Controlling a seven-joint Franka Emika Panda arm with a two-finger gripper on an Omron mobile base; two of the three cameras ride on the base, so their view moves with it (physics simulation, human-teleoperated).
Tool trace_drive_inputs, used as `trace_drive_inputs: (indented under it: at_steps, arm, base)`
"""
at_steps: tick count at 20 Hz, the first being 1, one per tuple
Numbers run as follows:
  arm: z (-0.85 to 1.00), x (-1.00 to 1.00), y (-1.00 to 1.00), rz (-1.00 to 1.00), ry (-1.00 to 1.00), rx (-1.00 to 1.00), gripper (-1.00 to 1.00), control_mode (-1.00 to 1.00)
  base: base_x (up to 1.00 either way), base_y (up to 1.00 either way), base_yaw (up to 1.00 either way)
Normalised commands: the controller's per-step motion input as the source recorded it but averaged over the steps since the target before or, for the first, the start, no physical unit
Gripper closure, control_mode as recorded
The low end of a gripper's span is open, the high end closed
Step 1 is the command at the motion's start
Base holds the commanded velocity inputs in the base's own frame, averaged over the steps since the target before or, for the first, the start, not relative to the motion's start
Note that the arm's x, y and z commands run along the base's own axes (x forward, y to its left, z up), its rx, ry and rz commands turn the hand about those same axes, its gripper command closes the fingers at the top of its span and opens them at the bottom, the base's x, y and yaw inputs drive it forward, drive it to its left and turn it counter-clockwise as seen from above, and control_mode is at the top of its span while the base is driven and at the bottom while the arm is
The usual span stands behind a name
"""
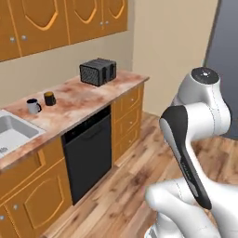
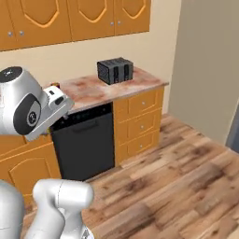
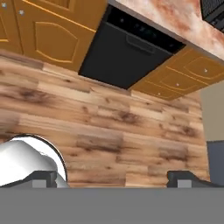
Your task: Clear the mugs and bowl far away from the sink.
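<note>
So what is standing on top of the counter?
On the counter stand a pale mug, a black mug and a toaster. In the right base view the arm covers its sink end.

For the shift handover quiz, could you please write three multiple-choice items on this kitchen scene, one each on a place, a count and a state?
1. Where does the toaster stand?
A. in the sink
B. on the counter's far end
C. on the floor

2. How many mugs stand on the counter?
A. two
B. four
C. none

3. How is the pincer?
A. shut on a mug
B. shut on nothing
C. open, holding nothing

Answers:
1 B, it sits at the end far from the sink.
2 A, a pale mug and a black mug stand side by side.
3 C, its tips stand wide apart over bare floor.
</note>
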Motion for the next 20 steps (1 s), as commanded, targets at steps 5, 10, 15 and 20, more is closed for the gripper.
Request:
trace_drive_inputs:
  at_steps: [5, 10, 15, 20]
  arm:
    - [0.00, 0.00, 0.00, 0.00, 0.00, 0.00, -1.00, 1.00]
    - [0.00, 0.00, 0.00, 0.00, 0.00, 0.00, -1.00, 1.00]
    - [0.00, 0.00, 0.00, 0.00, 0.00, 0.00, -1.00, 1.00]
    - [0.00, 0.00, 0.00, 0.00, 0.00, 0.00, -1.00, 1.00]
  base:
    - [0.64, 0.01, 0.75]
    - [1.00, -0.07, 0.29]
    - [1.00, -0.01, 0.00]
    - [0.91, 0.03, 0.00]
